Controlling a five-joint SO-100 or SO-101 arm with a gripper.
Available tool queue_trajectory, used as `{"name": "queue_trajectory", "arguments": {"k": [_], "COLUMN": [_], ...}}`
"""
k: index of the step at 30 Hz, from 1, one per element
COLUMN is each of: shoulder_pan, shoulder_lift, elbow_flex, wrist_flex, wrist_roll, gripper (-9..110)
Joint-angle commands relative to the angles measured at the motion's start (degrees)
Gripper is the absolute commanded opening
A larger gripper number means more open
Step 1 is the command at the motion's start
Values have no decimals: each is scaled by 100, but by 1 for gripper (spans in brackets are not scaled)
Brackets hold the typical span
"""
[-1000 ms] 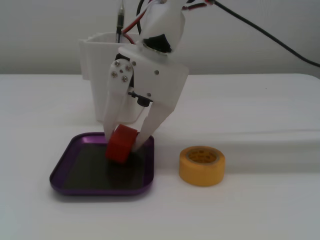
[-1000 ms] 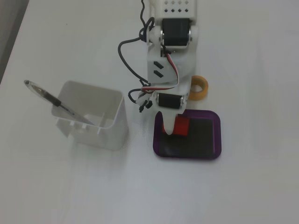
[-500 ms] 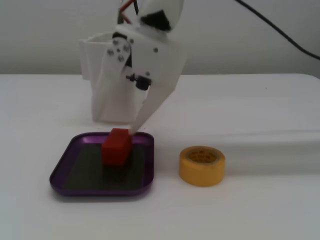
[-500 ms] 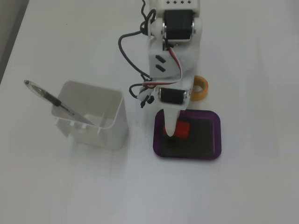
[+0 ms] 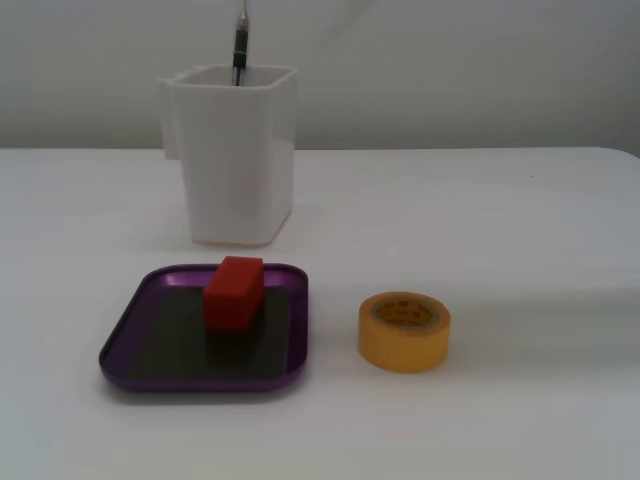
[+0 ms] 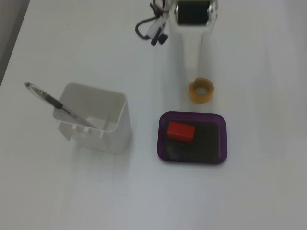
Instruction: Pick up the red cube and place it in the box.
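Note:
The red cube [image 5: 234, 293] lies inside the purple box [image 5: 130, 320], on its dark bottom toward the rear left, touching nothing else. Both fixed views show it; in the one from above, the cube [image 6: 181, 131] sits in the left half of the box [image 6: 192, 159]. A white part of the arm with a black motor [image 6: 192, 13] shows at the top edge of that view, well away from the box. The gripper's fingers show only in the view from above.
A tall white plastic container [image 5: 236, 150] holding a pen [image 5: 240, 45] stands behind the box; it also shows from above [image 6: 98, 124]. A yellow tape roll [image 5: 404, 331] lies next to the box, between it and the arm [image 6: 201, 90]. Dark cables [image 6: 152, 29] lie by the arm's base.

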Motion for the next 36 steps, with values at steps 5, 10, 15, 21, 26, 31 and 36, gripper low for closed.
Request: {"name": "queue_trajectory", "arguments": {"k": [5,10,15,21,26,31,36], "shoulder_pan": [-141,-158,-158,-79,-70,-70,-62], "shoulder_lift": [1239,1731,2742,4447,5977,7418,8736], "elbow_flex": [123,1301,2742,4852,6715,8437,9589], "wrist_flex": [712,703,615,-475,-1529,-2294,-2531], "wrist_roll": [79,62,62,0,0,18,26], "gripper": [16,16,16,16,16,17,16]}}
